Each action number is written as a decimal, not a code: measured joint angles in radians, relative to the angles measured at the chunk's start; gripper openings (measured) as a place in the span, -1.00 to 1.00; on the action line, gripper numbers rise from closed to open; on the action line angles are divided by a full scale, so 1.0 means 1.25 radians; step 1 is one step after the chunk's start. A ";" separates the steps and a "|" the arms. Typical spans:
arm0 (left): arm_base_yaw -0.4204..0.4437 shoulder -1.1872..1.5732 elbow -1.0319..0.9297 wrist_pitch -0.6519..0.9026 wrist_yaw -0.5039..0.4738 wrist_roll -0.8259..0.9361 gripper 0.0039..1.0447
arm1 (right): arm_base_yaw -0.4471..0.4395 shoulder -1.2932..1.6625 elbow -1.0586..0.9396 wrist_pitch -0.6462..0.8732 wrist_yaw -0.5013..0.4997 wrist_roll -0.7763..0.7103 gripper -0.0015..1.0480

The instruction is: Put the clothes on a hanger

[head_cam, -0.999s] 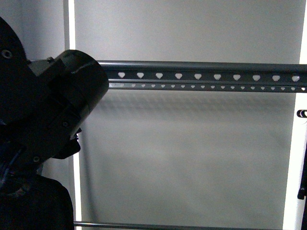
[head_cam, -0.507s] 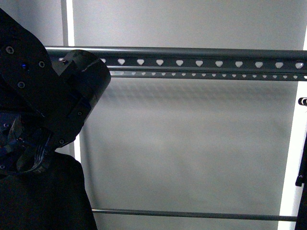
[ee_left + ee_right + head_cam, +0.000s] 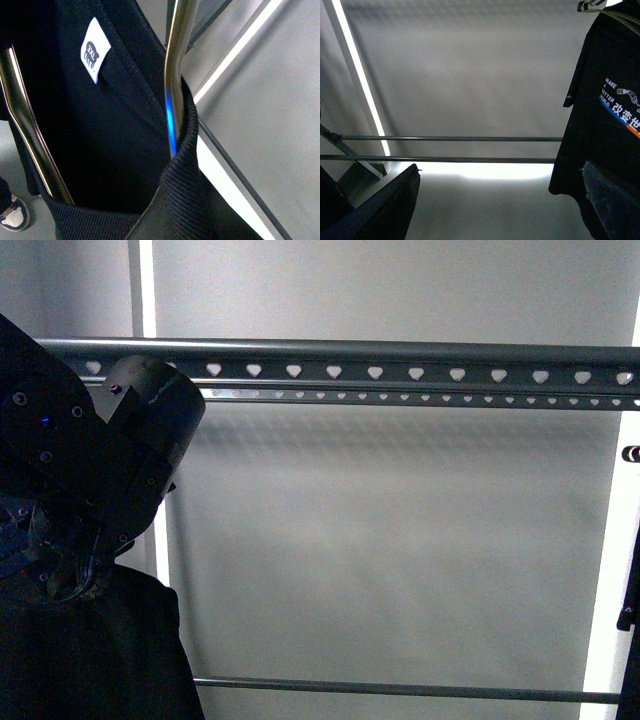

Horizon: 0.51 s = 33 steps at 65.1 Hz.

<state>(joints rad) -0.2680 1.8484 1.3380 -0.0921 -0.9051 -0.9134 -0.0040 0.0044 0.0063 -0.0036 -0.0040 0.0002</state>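
Grey hanger rail [image 3: 400,352] shows further; left arm [image 3: 90,455] moved leftward.

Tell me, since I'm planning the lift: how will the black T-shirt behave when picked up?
Likely floppy: the black T-shirt hangs slack around the metal rods inside its ribbed collar. Probably light, though the 3XL label suggests plenty of loose cloth to swing or snag.

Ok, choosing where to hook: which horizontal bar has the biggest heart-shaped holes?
The topmost dark grey metal rail; the narrow grey strip just beneath has smaller hearts, the thin bottom rod none.
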 joint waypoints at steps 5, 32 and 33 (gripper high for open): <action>0.001 -0.023 -0.030 0.053 0.020 0.030 -0.93 | 0.000 0.000 0.000 0.000 0.000 0.000 0.86; -0.028 -0.419 -0.332 0.352 0.176 0.288 -0.93 | 0.000 0.000 0.000 0.000 0.000 0.000 0.86; -0.029 -0.431 -0.338 0.351 0.180 0.294 -0.93 | 0.000 0.000 0.000 0.000 0.000 0.000 0.86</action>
<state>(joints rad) -0.3038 1.3094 0.9161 0.3462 -0.6804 -0.5465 -0.0040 0.0044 0.0063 -0.0036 -0.0036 0.0002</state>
